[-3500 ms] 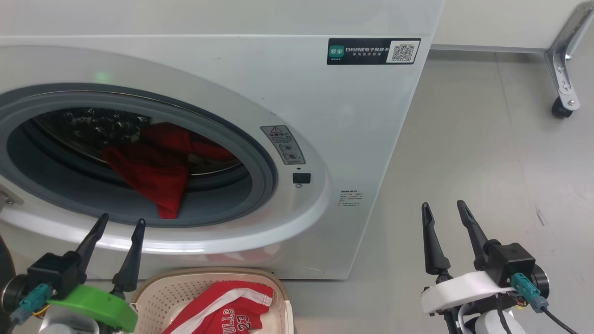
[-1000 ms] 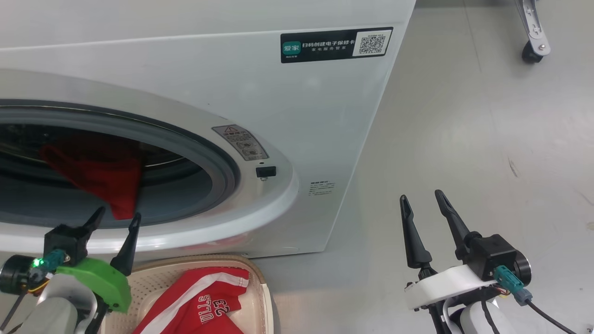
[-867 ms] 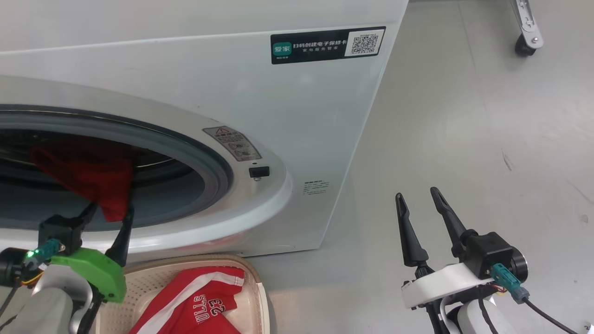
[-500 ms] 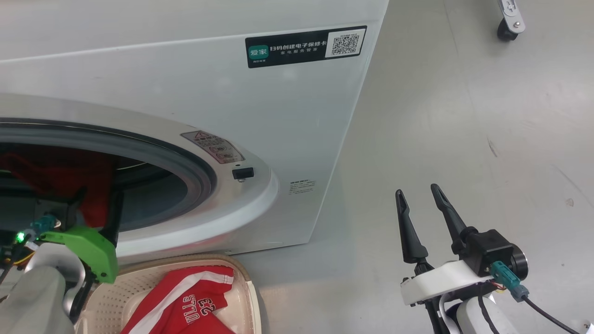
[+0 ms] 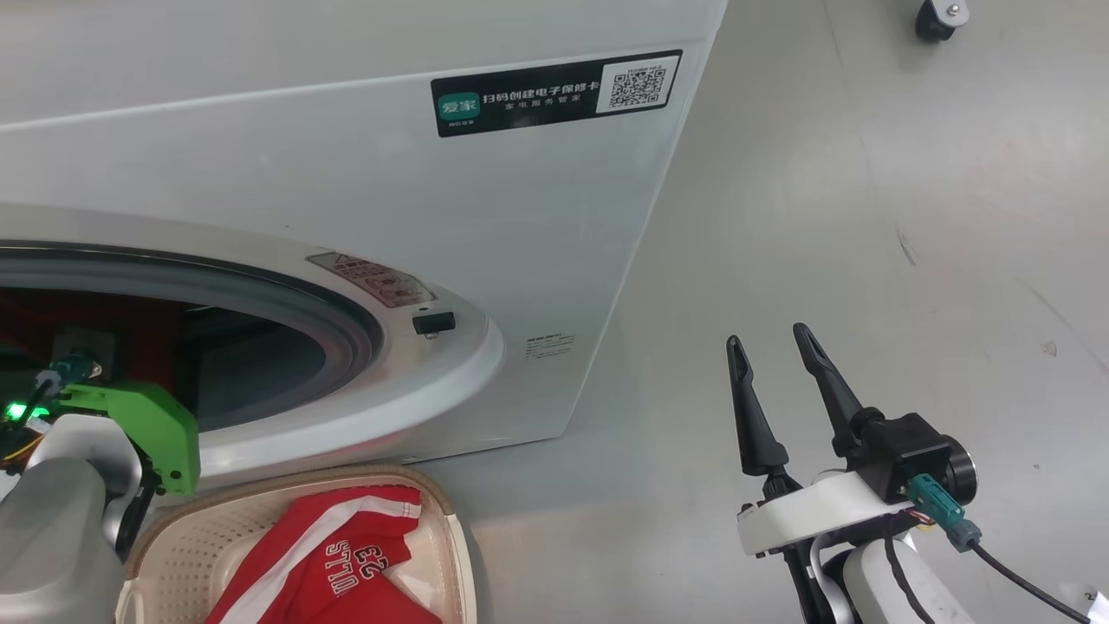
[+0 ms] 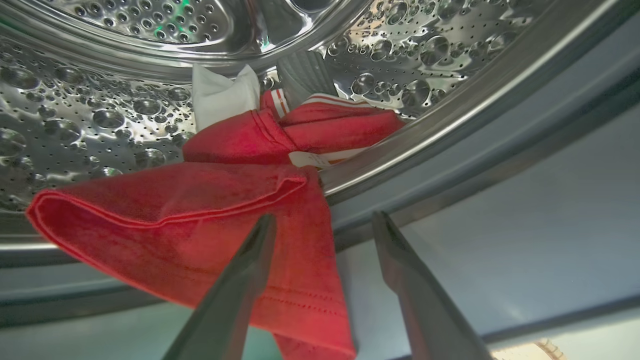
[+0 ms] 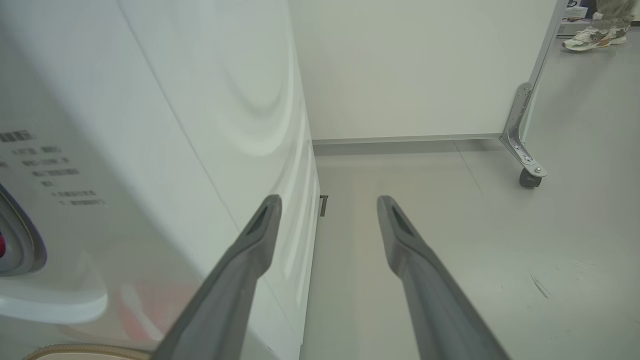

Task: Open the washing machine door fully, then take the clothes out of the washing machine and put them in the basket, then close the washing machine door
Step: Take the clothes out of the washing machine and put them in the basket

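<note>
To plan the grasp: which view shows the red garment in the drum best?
The left wrist view: the red garment hangs over the drum rim, close and sharp, before the open left gripper. The head view gives a dim red patch; the right wrist view, a red speck at its edge.

Right gripper (image 7: 328, 200) jaws wide apart, empty, beside washing machine (image 7: 150, 125) corner, over grey floor (image 7: 450, 250). Wheeled partition (image 7: 400, 65) behind. Shoe (image 7: 585, 37) top right. Basket (image 7: 85, 350) rim bottom left.
</note>
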{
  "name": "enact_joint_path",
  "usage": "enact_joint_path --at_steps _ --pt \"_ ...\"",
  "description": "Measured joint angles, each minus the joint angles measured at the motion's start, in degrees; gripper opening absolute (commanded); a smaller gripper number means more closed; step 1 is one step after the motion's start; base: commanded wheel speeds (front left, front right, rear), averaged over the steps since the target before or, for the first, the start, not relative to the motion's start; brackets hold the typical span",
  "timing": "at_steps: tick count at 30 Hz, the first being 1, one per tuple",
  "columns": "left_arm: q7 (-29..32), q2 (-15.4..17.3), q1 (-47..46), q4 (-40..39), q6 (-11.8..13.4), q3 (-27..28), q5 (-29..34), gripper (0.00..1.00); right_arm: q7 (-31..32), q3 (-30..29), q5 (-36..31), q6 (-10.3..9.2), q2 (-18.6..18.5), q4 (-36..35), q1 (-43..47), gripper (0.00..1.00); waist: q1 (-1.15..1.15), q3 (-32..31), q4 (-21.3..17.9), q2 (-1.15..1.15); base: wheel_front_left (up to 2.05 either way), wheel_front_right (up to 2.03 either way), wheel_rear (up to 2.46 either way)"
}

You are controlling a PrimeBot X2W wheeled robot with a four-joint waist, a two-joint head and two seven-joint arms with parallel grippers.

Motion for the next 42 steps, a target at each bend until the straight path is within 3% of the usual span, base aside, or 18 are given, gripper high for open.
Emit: enact_joint_path --at_steps 14,15,16,17,42 --pt "0.53 -1.22 -4.16 5.89 0.01 -1.15 0.99 1.0 0.0 -0.1 0.0 -0.51 -0.01 -0.25 -0.28 1.0 0.0 1.22 -0.33 0.0 0.0 0.0 0.0" --pt "0.53 -1.34 -4.34 6.3 0.01 -1.21 1.05 0.78 0.0 -0.1 0.0 -0.51 -0.01 -0.25 -0.35 1.0 0.0 1.25 -0.31 0.0 0.0 0.0 0.0" --pt "0.53 -1.66 -4.56 7.15 0.01 -1.23 1.05 0.33 0.0 -0.08 0.0 -0.52 -0.01 -0.25 -0.71 1.0 0.0 1.27 -0.24 0.0 0.0 0.0 0.0" --pt "0.52 -1.76 -4.66 7.44 0.01 -1.29 1.05 0.0 0.0 -0.08 0.0 -0.59 -0.01 -0.27 -0.84 1.0 0.0 1.26 -0.21 0.0 0.0 0.0 0.0" --pt "-7.02 -4.97 -6.42 12.6 -0.05 -1.81 1.38 0.0 0.0 -1.44 0.01 -1.01 -0.05 0.6 -0.83 1.0 0.0 -1.54 2.2 0.0 0.0 0.0 0.0"
